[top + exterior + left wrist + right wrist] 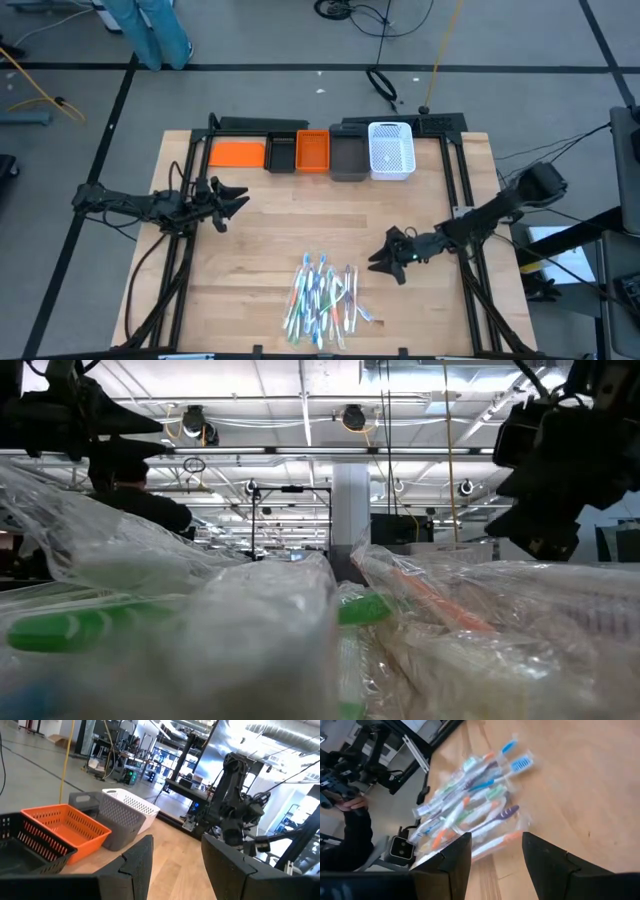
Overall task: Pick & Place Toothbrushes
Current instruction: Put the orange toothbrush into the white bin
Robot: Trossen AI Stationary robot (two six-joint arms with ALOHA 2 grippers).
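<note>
The toothbrushes (322,293), thin blue, green, pink and white sticks in shiny clear wrappers, lie in a loose pile on the wooden table near its front edge. They also show in the right wrist view (470,802) and fill the low view (250,640). My right gripper (380,257) is open and empty, above the table to the right of the pile. My left gripper (240,198) is open and empty over the table's left part, pointing across the table.
A row of bins stands at the table's far edge, beside a flat orange sheet (237,153): a black one (281,153), an orange basket (312,151), a grey one (347,158) and a white basket (391,150). Bare wood lies between bins and pile. A person (150,30) stands beyond the table.
</note>
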